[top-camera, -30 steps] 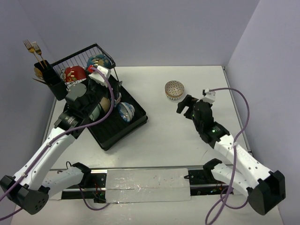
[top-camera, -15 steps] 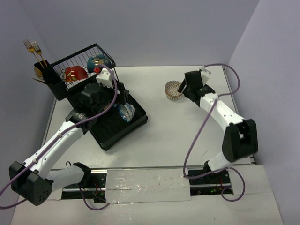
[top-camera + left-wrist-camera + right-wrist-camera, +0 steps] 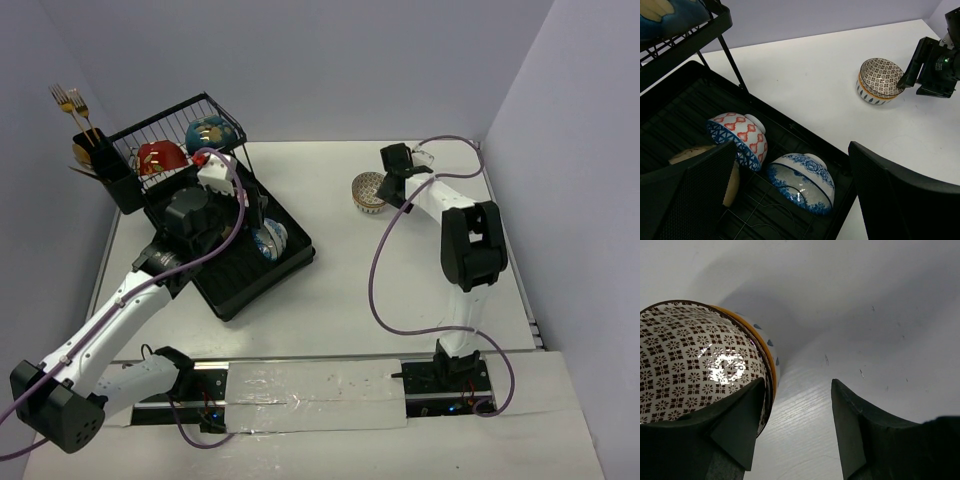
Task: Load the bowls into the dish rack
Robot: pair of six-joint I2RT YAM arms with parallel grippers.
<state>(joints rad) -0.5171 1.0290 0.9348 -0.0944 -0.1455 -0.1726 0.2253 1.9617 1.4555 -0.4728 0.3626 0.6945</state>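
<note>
The black dish rack (image 3: 240,285) stands at the left, and its wire tier holds a red bowl (image 3: 160,157) and a teal bowl (image 3: 210,133). On its ribbed tray (image 3: 680,110) a red-and-blue bowl (image 3: 737,137), a blue floral bowl (image 3: 802,182) and a partly hidden cream bowl (image 3: 732,175) rest on edge. My left gripper (image 3: 252,210) hovers over them, open and empty. Two stacked bowls (image 3: 370,190) sit on the table, a brown-patterned one (image 3: 695,360) on top. My right gripper (image 3: 797,430) is open, one finger (image 3: 735,425) over the rim, the other outside.
A black utensil cup (image 3: 100,165) with gold forks (image 3: 68,100) hangs on the rack's far left. White table (image 3: 340,290) lies between the rack and the stacked bowls. Purple walls close the back and both sides. The right arm's cable loops above the table.
The right arm swung from mid-right to the far stacked bowls, and its jaws have narrowed around the rim. The left gripper opened wide and shifted slightly over the tray.
</note>
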